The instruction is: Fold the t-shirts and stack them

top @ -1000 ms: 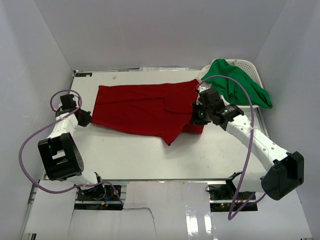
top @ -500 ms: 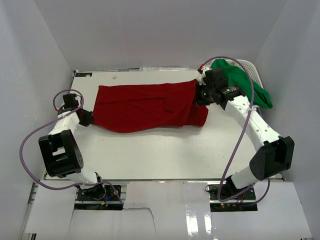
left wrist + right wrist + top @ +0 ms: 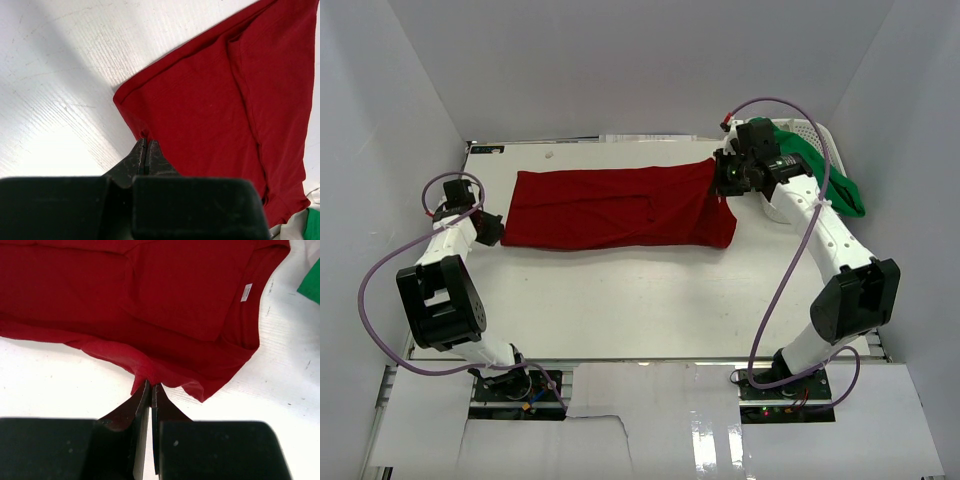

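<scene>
The deep red t-shirt (image 3: 620, 208) lies as a long flat band across the far half of the table. My left gripper (image 3: 494, 230) is shut on its left edge; the left wrist view shows the tips (image 3: 146, 143) pinching the red hem (image 3: 215, 110). At the shirt's right end, near the far corner, my right gripper (image 3: 724, 181) is also shut. In its wrist view the tips (image 3: 151, 385) clamp a puckered fold of red cloth (image 3: 165, 300). The bright green t-shirt (image 3: 825, 178) hangs bunched over the basket at the back right.
A white slotted basket (image 3: 812, 130) stands at the back right corner under the green shirt. Purple cables loop from both arms. White walls close in the table on three sides. Bare white tabletop (image 3: 640, 300) lies in front of the red shirt.
My right gripper has carried the red shirt's right end away from me toward the far right, drawing the drooping fold out flat. The left gripper has barely moved.
</scene>
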`<action>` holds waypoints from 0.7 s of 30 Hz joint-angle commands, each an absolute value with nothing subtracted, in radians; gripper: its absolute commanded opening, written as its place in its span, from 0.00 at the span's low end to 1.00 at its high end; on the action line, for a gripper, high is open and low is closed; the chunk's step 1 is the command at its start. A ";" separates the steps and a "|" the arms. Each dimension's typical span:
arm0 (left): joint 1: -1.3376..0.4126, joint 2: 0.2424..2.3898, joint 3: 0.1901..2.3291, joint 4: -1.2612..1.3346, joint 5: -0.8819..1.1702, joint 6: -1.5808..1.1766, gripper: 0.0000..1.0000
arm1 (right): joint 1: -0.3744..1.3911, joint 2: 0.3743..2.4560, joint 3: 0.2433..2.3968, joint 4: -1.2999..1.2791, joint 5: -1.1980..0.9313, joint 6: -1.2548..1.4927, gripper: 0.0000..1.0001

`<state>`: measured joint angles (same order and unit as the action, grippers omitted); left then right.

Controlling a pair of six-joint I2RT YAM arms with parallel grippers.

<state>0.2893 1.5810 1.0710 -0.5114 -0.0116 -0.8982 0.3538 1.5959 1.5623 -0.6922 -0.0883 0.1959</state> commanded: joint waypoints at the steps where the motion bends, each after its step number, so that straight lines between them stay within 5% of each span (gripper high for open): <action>1: 0.287 1.575 1.101 -0.523 -0.017 -0.917 0.00 | 0.338 1.598 1.626 -0.699 -0.110 0.173 0.08; 21: 0.287 1.684 1.250 -0.529 -0.014 -0.939 0.00 | 0.308 1.724 1.799 -0.744 -0.127 0.149 0.08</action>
